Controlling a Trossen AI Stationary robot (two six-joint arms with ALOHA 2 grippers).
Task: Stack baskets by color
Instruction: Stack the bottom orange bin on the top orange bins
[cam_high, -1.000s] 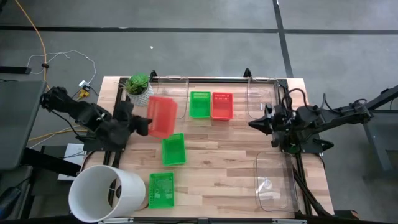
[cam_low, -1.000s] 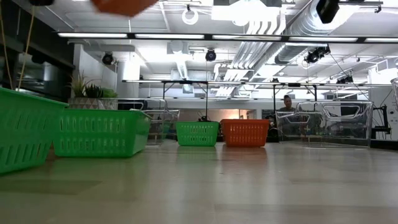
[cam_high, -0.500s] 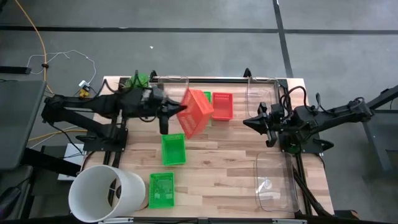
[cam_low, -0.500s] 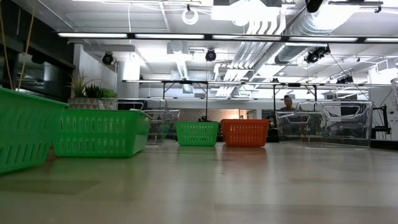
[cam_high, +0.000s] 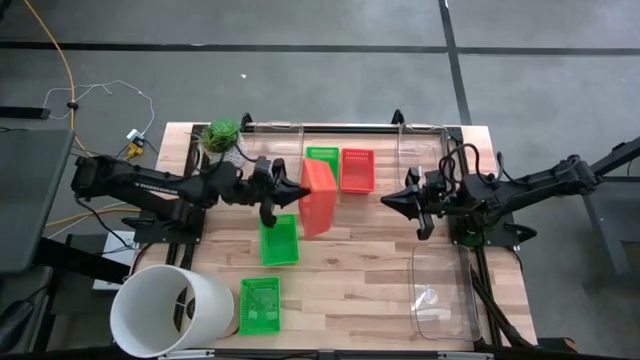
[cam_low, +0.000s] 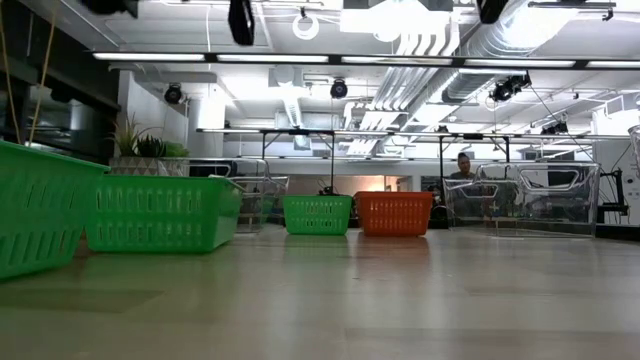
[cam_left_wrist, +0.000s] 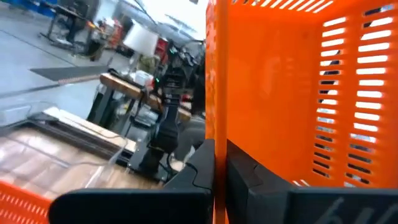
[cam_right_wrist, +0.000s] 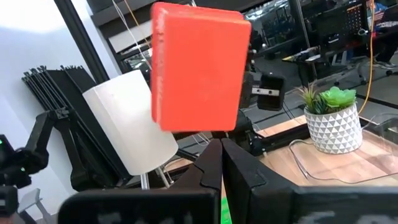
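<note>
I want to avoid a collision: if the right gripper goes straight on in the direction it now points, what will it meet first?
Probably the red basket held up by the left gripper. The shut right gripper points across the table toward it, with nothing between them. Height is uncertain, so it might pass under it.

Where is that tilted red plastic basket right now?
High view: the red perforated plastic basket hangs mid-table in the left pincer, beside the green basket.

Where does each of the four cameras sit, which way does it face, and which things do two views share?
High: above, facing down; both arms, left gripper holding the red basket, right gripper shut.
Low: table height, facing the room; green baskets, arm parts at the top.
Left wrist: past its fingers, clamped on the basket wall.
Right wrist: past its fingers, at the basket, white bucket, plant.
Shared: held basket, in three views.
</note>
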